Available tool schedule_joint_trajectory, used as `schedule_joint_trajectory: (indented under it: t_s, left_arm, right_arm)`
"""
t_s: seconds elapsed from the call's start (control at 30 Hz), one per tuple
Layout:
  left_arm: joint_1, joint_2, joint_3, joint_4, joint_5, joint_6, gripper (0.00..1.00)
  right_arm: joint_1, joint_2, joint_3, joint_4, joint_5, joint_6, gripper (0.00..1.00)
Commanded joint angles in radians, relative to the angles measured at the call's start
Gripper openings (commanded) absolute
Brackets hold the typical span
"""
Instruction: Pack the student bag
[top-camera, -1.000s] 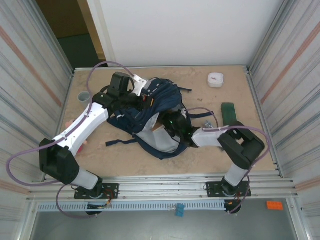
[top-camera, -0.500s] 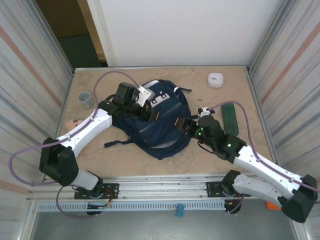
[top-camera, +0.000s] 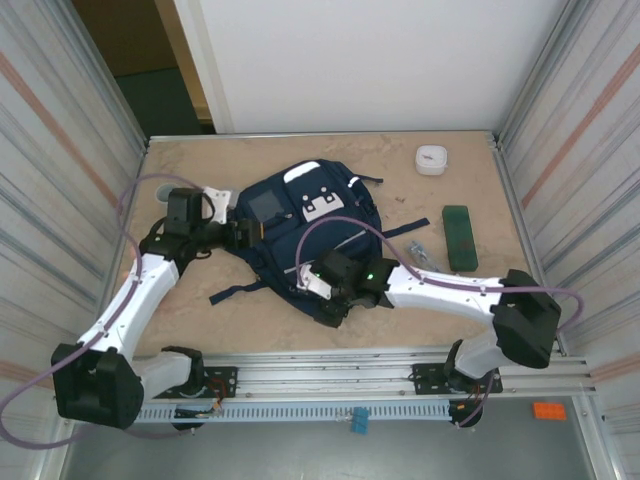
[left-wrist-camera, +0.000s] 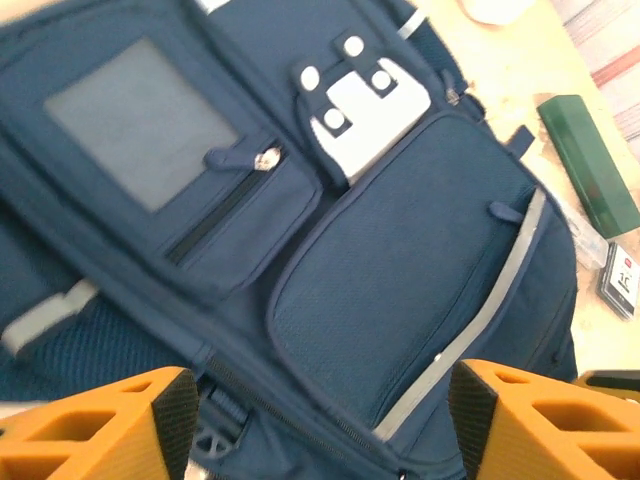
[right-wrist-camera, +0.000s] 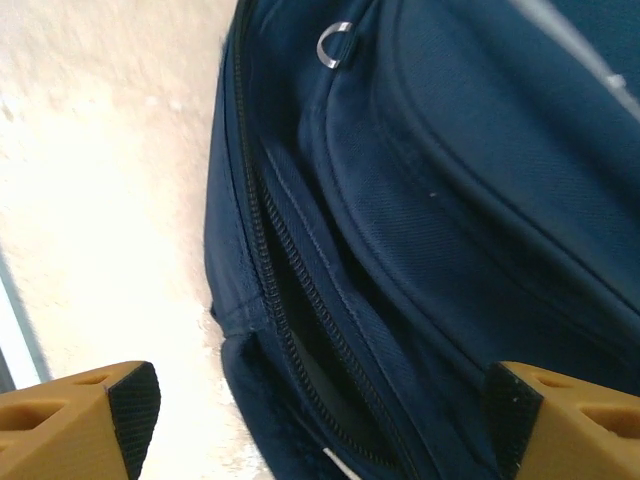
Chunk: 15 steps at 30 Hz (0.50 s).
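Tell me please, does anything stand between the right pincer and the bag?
Nothing visible does. In the right wrist view the open right pincer looks straight at the bag, and the bag's zipper runs between the pincer's fingertips. No other thing lies in that gap.

Large navy blue fabric backpack (top-camera: 300, 230) carried a white-grey snap patch (left-wrist-camera: 365, 110), a dull grey window panel (left-wrist-camera: 140, 120) and a thin pale grey stripe (left-wrist-camera: 475, 330) across its front pocket. Right of backpack: dark green oblong case (top-camera: 459, 237). Beyond backpack's right side: small white round tub (top-camera: 431, 159). Tabletop (top-camera: 200, 320) was mottled beige.
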Motion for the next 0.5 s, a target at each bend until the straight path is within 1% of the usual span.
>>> schedule_joint_trajectory:
  t_s: [0.0,0.03,0.1,0.13,0.2,0.23,0.27,0.3,0.47]
  left_arm:
    - [0.026,-0.033,-0.067,-0.038,0.041,-0.055,0.69]
    - [0.030,-0.037,-0.087,-0.034,0.043,-0.064,0.69]
    - [0.036,-0.047,-0.129,-0.021,0.048,-0.092,0.69]
    - [0.036,-0.051,-0.146,-0.010,0.053,-0.096,0.68]
    - [0.037,-0.063,-0.182,0.008,0.060,-0.096,0.68]
    - [0.036,-0.068,-0.196,0.022,0.066,-0.091,0.68]
    - [0.037,-0.077,-0.212,0.043,0.074,-0.088,0.68]
    - [0.037,-0.087,-0.232,0.071,0.084,-0.085,0.68]
    - [0.036,-0.121,-0.326,0.226,0.153,-0.090,0.67]
  right_arm:
    - [-0.003,0.042,-0.035,0.057,0.052,-0.168,0.82]
    - [-0.001,0.053,-0.052,0.083,0.084,-0.185,0.76]
    - [-0.001,0.069,-0.074,0.138,0.170,-0.206,0.47]
    - [-0.003,0.064,-0.074,0.148,0.193,-0.215,0.37]
    - [-0.021,0.016,-0.056,0.137,0.188,-0.233,0.10]
    - [-0.031,-0.012,-0.050,0.126,0.169,-0.238,0.04]
    - [-0.050,-0.052,-0.035,0.102,0.121,-0.247,0.01]
    - [-0.071,-0.088,-0.021,0.077,0.075,-0.253,0.00]
    - [-0.197,-0.217,0.049,-0.011,-0.079,-0.275,0.00]
